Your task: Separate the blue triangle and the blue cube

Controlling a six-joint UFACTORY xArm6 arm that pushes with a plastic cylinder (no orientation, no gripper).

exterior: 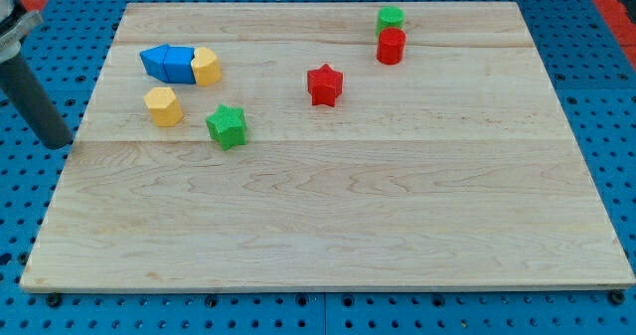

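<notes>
The blue triangle (155,62) and the blue cube (181,65) lie side by side and touching near the board's upper left, the triangle on the view's left. A yellow block (206,67) touches the cube's right side. My dark rod comes down at the view's far left, and my tip (56,142) rests just off the board's left edge, well to the left of and below the blue blocks. It touches no block.
A yellow hexagon (163,106) and a green star (227,126) lie below the blue pair. A red star (324,84) is near the middle top. A red cylinder (391,47) and a green cylinder (391,18) stand at the upper right of the wooden board (348,216).
</notes>
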